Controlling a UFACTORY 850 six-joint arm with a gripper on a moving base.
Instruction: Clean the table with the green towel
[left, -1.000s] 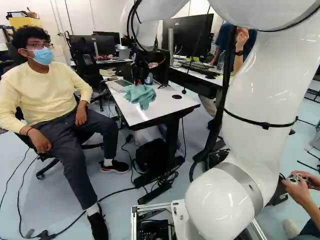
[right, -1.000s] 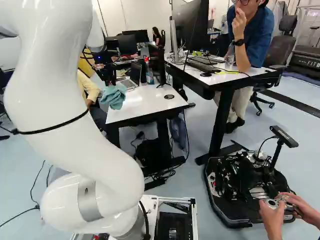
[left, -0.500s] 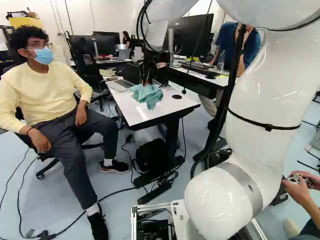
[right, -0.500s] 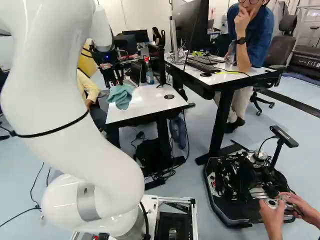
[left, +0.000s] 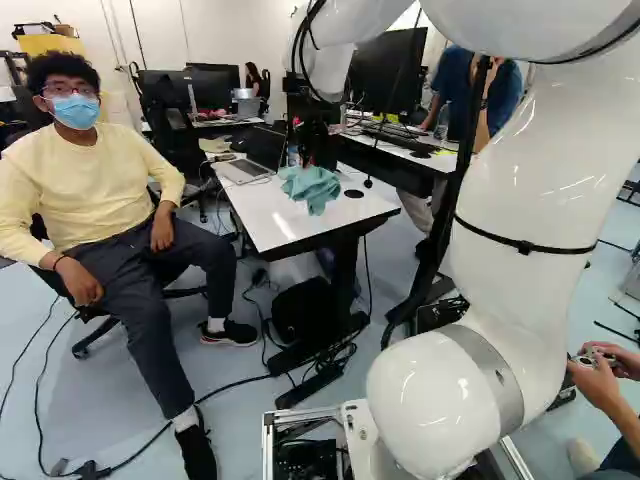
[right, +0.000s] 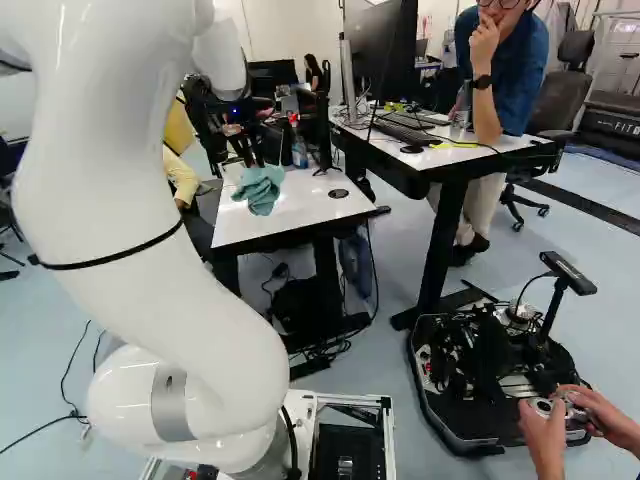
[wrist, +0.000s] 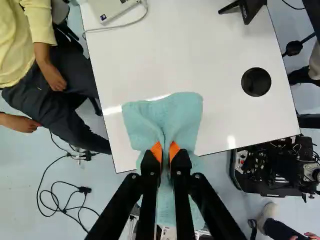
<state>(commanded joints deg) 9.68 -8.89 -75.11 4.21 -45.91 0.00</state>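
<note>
Over the near part of the white table (left: 275, 225), my gripper (left: 308, 160) holds the green towel (left: 311, 187). The right base view shows the same towel (right: 260, 188) bunched below the gripper (right: 256, 164). In the wrist view the gripper (wrist: 165, 152) is shut on the towel (wrist: 175, 117), which is pinched between the orange pads and spreads out to both sides. The white tabletop (wrist: 195, 55) lies beyond it. Whether the towel touches the tabletop I cannot tell.
A laptop (left: 243, 170) and a bottle (right: 299, 150) stand on the table's far part. A round black grommet (wrist: 256, 82) sits in the tabletop. A seated person (left: 100, 190) is close beside the table. Another desk (right: 455, 150) stands to its right.
The arm has swung rightward over the table in both base views, carrying the towel with it. The base has not moved. The seated person's head has turned.
</note>
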